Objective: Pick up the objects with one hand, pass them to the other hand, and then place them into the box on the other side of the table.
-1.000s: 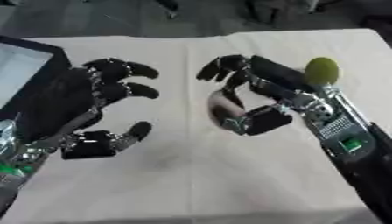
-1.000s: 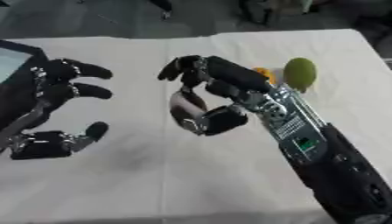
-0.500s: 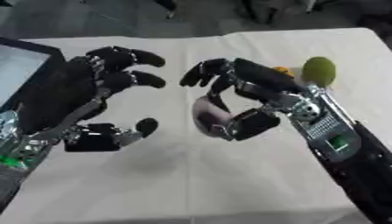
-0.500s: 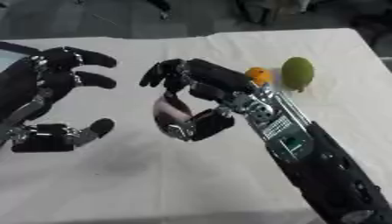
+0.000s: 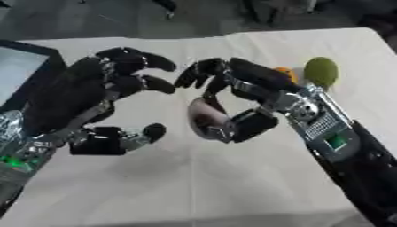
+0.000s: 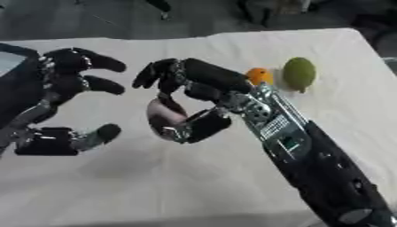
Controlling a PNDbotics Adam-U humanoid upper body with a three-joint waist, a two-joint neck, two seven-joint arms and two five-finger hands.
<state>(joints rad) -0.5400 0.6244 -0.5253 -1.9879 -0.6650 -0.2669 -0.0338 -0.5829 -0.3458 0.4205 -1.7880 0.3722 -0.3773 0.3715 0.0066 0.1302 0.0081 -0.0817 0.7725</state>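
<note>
**Observer:** What is the right hand carrying?

**Operator:** My right hand [image 5: 232, 106] has its fingers and thumb curled round a small rounded object [image 5: 203, 119], pale grey with a dark reddish patch. I can't name it more closely than that. It hangs above the middle of the tabletop [image 5: 232, 177], off the cloth, turned towards the other hand so the free side faces left.

**Observer:** And the left?

**Operator:** My left hand [image 5: 85, 97] is spread, fingers relaxed above and thumb below, holding nothing. I have it just beside the right, palm facing the object, so the gap between thumb and fingers makes a pocket for it. The two hands are near but I don't see them touching.

**Observer:** So you're mid-transfer?

**Operator:** That's my reading: the pick-up is done, the handover is not yet made. The left needs to wrap the exposed side before the right lets go, or the thing drops onto the cloth.

**Observer:** Where does it go afterwards?

**Operator:** The box [image 5: 23, 71] sits at the tabletop's left edge, dark-walled with a pale inside, right behind my left arm.

**Observer:** Anything else waiting?

**Operator:** Near the far right corner there's a green fruit [image 6: 299, 73] with a small orange fruit [image 6: 260, 75] just beside it, both on the cloth, behind my right wrist.
</note>
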